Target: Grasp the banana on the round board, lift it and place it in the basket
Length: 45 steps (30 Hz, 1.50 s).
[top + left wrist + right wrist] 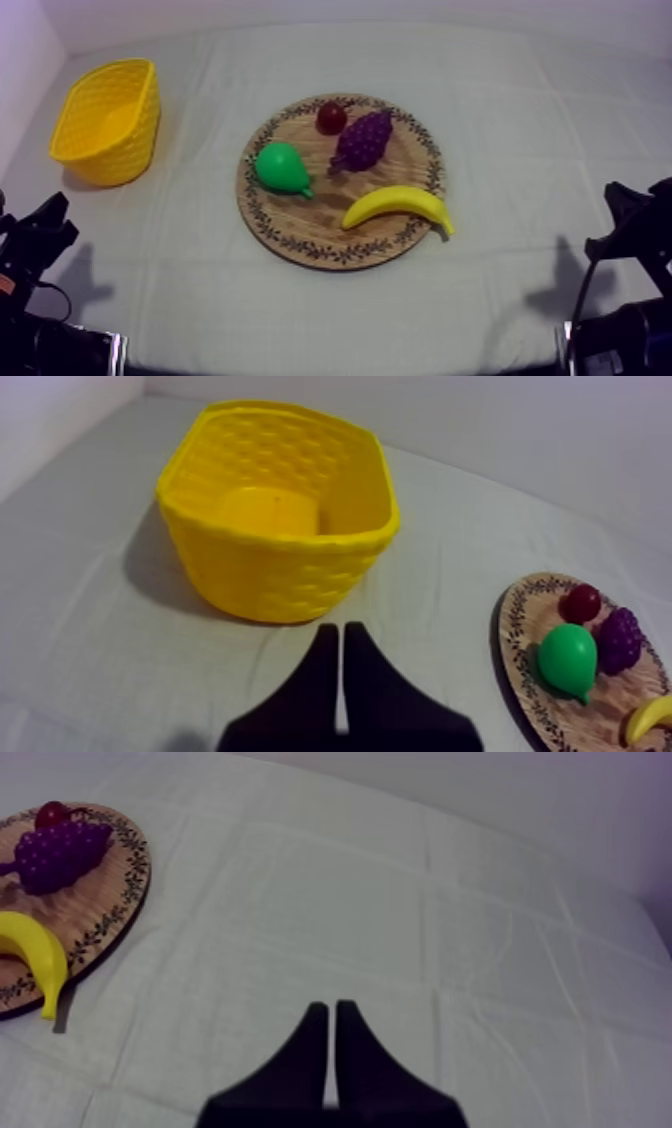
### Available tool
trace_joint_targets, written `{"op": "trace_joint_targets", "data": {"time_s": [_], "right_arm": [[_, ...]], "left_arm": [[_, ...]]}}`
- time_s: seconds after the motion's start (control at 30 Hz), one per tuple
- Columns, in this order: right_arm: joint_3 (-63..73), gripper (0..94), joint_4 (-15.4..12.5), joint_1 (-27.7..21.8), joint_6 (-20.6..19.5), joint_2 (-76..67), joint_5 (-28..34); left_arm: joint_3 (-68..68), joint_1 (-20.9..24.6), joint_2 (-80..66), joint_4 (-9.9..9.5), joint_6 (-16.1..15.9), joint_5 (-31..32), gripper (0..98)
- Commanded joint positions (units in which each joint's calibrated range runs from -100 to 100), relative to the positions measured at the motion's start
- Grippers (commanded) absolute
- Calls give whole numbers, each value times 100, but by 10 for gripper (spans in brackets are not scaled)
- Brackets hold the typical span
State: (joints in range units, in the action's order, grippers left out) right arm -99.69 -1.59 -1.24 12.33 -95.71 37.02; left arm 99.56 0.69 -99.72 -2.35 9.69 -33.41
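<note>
The yellow banana [400, 205] lies on the front right part of the round wooden board [290, 220] in the middle of the table. The yellow basket [108, 120] stands empty at the far left. My left gripper [45, 228] hovers above the table at the left edge, shut on nothing; in its wrist view its fingers [340, 676] form a narrow wedge in front of the basket [280, 516]. My right gripper [630, 215] hovers above the table at the right edge, also shut, its fingers [330, 1052] together over bare cloth, well to the right of the banana [35, 957].
On the board with the banana lie a green pear [282, 168], a bunch of purple grapes [363, 140] and a small red fruit [332, 117]. Grey-white cloth lies bare between the board and each gripper.
</note>
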Motion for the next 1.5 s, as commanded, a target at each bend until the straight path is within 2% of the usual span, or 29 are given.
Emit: {"op": "trace_joint_targets", "data": {"time_s": [0.0, 0.47, 0.67, 0.87, 1.07, 1.33, 1.47], "right_arm": [[3, 6, 0, 2, 0, 4, -1], [3, 6, 0, 2, 0, 4, -1], [3, 6, 0, 2, 0, 4, -1], [3, 6, 0, 2, 0, 4, -1], [3, 6, 0, 2, 0, 4, -1], [3, 6, 0, 2, 0, 4, -1], [3, 6, 0, 2, -1, 4, -1]], "left_arm": [[-11, 29, -2, 33, -414, -62, 4], [-11, -5, -2, 33, -432, -62, 2], [-25, -90, 150, 33, -548, -22, 2], [-937, -319, 843, 5, -727, 35, 2], [-2976, -872, 2213, -348, -554, -195, 1], [-5293, -2032, 4378, -1100, -339, -458, 3], [-6022, -2454, 5347, -1234, -406, -655, 9]]}}
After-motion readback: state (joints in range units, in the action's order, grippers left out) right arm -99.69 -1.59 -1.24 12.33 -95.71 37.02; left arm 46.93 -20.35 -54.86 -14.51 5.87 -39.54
